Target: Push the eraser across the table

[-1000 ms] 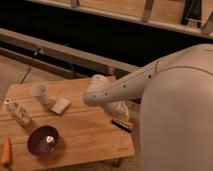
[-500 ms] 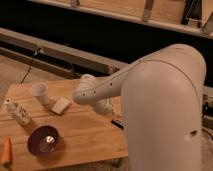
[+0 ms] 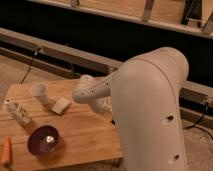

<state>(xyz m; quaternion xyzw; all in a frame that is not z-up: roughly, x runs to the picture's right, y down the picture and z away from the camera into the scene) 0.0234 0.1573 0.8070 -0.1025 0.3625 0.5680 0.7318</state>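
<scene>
Our gripper [image 3: 105, 106] hangs low over the table [image 3: 85, 135] end nearest us, near the half-hidden eraser [image 3: 113, 121], presumably to shove it; whether it is spread we cannot tell

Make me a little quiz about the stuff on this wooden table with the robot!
1. True or false: the white cup stands upright on the light wooden plank table.
2. What lies just right of the cup? A) pale beige block B) green ball C) metal spoon
3. Fill in: the gripper, tucked under the white arm, is over the table's ____ end as the picture shows it.

Key: 1 true; 2 A; 3 right.
</scene>
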